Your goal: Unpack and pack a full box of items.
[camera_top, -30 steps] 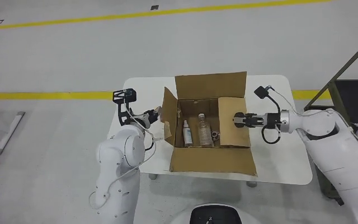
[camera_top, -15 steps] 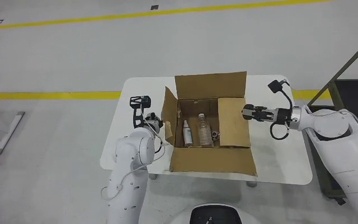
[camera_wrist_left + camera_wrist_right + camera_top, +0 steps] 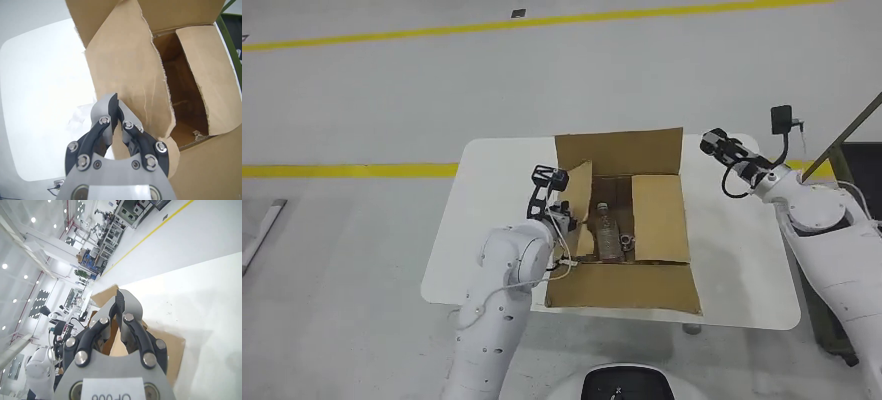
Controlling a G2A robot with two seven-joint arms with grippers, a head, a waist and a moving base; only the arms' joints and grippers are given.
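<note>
The open cardboard box (image 3: 622, 285) stands mid-table. Its left flap (image 3: 580, 205) is tipped up over the opening, and my left gripper (image 3: 562, 215) sits shut against its outer face. In the left wrist view the shut fingertips (image 3: 115, 106) rest on that flap (image 3: 128, 75), with nothing between them. A clear bottle (image 3: 607, 232) lies inside. The right flap (image 3: 657, 215) is folded flat over the box. My right gripper (image 3: 710, 143) hangs shut above the table by the box's back right corner. In the right wrist view it (image 3: 119, 300) is shut, with cardboard (image 3: 170, 347) behind.
The white table (image 3: 492, 200) has bare room left of the box and to its right (image 3: 742, 250). Crumpled clear plastic (image 3: 77, 117) lies on the table beside the left flap. A dark green rack (image 3: 852, 150) stands past the table's right edge.
My left gripper moved right and pushed the left flap up over the opening, hiding the white bottle. My right gripper left the right flap and swung back and up to the box's far right corner.
</note>
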